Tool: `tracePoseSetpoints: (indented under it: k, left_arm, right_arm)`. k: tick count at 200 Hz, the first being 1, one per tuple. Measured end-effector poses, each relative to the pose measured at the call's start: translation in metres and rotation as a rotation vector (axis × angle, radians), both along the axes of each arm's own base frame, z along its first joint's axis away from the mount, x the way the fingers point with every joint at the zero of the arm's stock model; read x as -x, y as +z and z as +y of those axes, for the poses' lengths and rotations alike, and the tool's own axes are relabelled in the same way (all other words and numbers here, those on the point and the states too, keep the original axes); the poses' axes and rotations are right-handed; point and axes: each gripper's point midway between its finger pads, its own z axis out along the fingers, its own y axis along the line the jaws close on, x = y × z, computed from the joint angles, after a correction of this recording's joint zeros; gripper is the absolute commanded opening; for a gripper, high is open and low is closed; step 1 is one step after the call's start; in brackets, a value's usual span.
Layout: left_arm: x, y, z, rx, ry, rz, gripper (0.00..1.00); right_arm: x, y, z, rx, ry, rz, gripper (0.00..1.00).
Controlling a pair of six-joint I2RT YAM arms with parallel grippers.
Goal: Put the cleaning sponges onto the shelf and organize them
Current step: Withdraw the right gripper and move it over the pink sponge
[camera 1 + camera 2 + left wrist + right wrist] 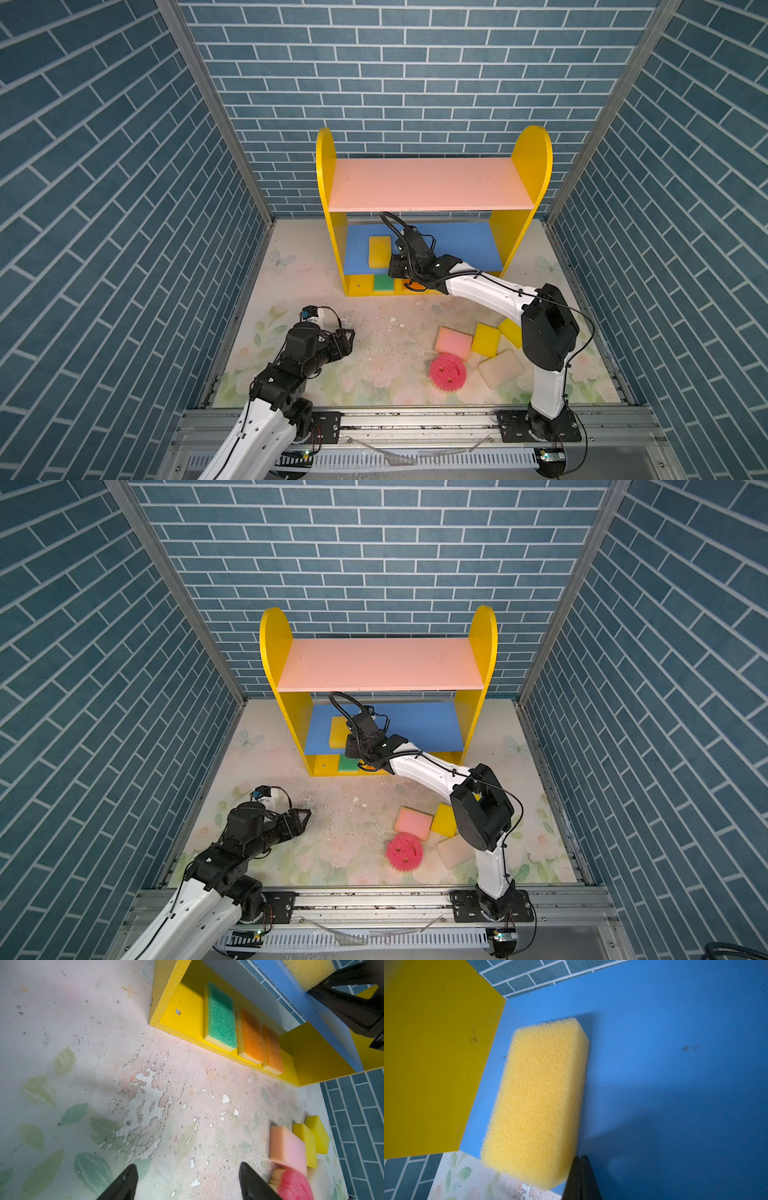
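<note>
On the blue middle board [675,1022] of the yellow-sided shelf [536,166] lies a coarse yellow rectangular foam sponge [539,1095] — the right gripper [580,1167] just beside it, jaws pressed together, empty; the left gripper [188,1169], jaws wide apart, empty.

No lettering, no label, no brand, no number to read in any view, not on the shelf [428,187] and not on the sponges. The nearest thing to a sign is a smiley face cut into the round pink sponge [404,851], lying at about five o'clock on the table [299,274] in both top views.
</note>
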Motion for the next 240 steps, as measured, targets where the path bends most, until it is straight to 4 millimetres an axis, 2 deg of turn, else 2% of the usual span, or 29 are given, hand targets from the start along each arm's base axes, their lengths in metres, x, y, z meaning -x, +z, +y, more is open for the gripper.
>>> tracePoseSetpoints:
  k: [39, 76, 106, 127, 158, 185, 208, 240]
  left_arm:
    - [0.000, 0.002, 0.002, -0.009, 0.004, -0.013, 0.78]
    - [-0.001, 0.007, 0.007, -0.040, 0.015, -0.032, 0.79]
    - [-0.003, 0.010, 0.008, -0.044, 0.020, -0.046, 0.78]
    - [-0.004, 0.011, 0.007, -0.038, 0.015, -0.049, 0.78]
    - [-0.006, 0.009, 0.002, -0.028, -0.001, -0.040, 0.78]
    - [-0.007, 0.005, -0.002, -0.022, -0.016, -0.022, 0.78]
    - [-0.010, 0.004, -0.006, -0.010, -0.027, -0.026, 0.78]
    - [-0.011, -0.005, -0.009, 0.005, -0.034, -0.013, 0.78]
  right_arm:
    - [0.008, 0.003, -0.012, 0.007, -0.008, 0.001, 0.00]
    - [0.027, 0.013, -0.039, 0.024, -0.030, -0.017, 0.00]
    - [0.044, 0.020, -0.073, 0.049, -0.080, -0.026, 0.21]
    - [0.061, 0.008, -0.102, 0.095, -0.118, 0.000, 0.30]
    - [0.093, -0.017, -0.157, 0.181, -0.209, 0.057, 0.40]
    - [0.117, -0.025, -0.196, 0.214, -0.283, 0.091, 0.42]
    - [0.129, -0.034, -0.212, 0.238, -0.318, 0.132, 0.43]
    - [0.137, -0.045, -0.215, 0.253, -0.326, 0.184, 0.43]
